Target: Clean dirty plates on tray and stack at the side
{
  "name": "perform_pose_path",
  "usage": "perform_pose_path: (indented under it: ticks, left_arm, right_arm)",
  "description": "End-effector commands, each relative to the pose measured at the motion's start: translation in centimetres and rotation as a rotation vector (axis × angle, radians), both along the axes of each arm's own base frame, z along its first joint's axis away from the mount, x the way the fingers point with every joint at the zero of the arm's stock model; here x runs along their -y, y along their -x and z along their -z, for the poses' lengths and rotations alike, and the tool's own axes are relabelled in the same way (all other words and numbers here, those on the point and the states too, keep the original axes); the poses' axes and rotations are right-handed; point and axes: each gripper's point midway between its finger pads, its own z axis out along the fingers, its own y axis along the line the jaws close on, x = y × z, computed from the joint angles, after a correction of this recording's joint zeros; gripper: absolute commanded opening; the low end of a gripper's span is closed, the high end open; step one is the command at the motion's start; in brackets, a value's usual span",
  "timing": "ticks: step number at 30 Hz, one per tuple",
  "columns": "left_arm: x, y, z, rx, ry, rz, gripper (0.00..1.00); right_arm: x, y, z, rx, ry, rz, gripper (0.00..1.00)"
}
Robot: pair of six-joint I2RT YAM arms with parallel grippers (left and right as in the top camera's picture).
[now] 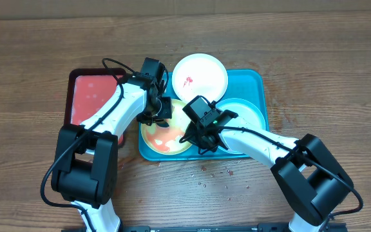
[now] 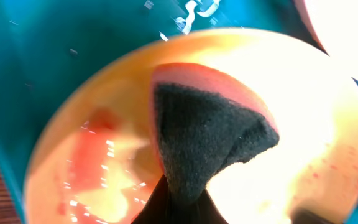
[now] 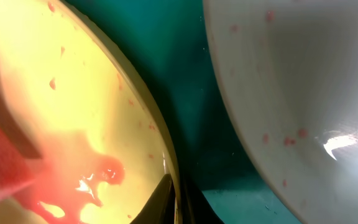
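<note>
Seen only from the left wrist: a dark sponge (image 2: 204, 137) with a pink-red upper face, pinched at its lower end by the left gripper (image 2: 169, 202) and resting on the lime-rimmed plate (image 2: 73, 137), just beside a glossy red sauce smear (image 2: 98, 158). Seen only from the right wrist: the right gripper (image 3: 176, 198) closed on that plate's right rim, one finger inside the rim and one outside, a bare strip of the turquoise tray (image 3: 191, 93) just beyond, and the mint-rimmed plate (image 3: 291, 93), speckled red, past that strip, apart from the lime one. From overhead alone, the whole layout: red specks (image 1: 205, 170) on the bench (image 1: 31, 193) toward the near edge; then the tray around mid-bench, slightly right of centre; in its near-left part the lime-rimmed plate, left gripper over its far-left side, right gripper at its right rim; in its right part the mint-rimmed plate, partly hidden under the right arm; across the tray's far rim the white plate (image 1: 199, 77), marked with a small red smear, overhanging toward the far edge. Left of the tray a red tray (image 1: 92, 96) with a dark rim, crossed by the left arm, contact between the two trays hidden.
</note>
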Motion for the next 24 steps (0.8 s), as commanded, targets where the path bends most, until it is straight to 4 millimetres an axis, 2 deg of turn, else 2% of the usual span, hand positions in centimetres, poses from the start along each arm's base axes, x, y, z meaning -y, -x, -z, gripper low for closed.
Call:
perform_pose_path:
  ticks: [1,6,9,13,16,19,22,24]
  left_arm:
    - [0.8,0.2,0.0,-0.014,0.047,0.03,0.04]
    - [-0.2,1.4,2.3,-0.022,0.006,0.025,0.04]
    - [-2.2,1.6,3.3,-0.011,-0.094,-0.003,0.04]
    - [-5.4,1.2,2.9,-0.001,-0.239,-0.083,0.04]
    - [-6.5,0.5,1.8,0.001,-0.268,-0.127,0.04]
    - [-6.7,-0.8,-0.3,0.034,-0.255,-0.156,0.04]
    - [-6.3,-2.1,-3.0,0.083,-0.222,-0.166,0.04]
    - [-5.3,-2.7,-5.3,0.122,-0.161,-0.163,0.04]
  right_arm:
    - [0.9,-0.1,0.9,-0.008,0.039,0.013,0.06]
    - [0.9,-0.1,0.9,-0.008,0.038,0.013,0.06]
    - [0.9,-0.1,0.9,-0.008,0.038,0.012,0.05]
    - [0.9,-0.1,0.9,-0.008,0.039,0.009,0.04]
    - [0.8,-0.1,0.9,-0.002,0.038,-0.007,0.04]
    - [0.8,-0.2,0.9,-0.001,0.038,-0.008,0.04]
    - [0.7,-0.2,0.8,0.005,0.035,-0.014,0.04]
    - [0.5,-0.6,0.4,0.023,0.032,-0.043,0.04]
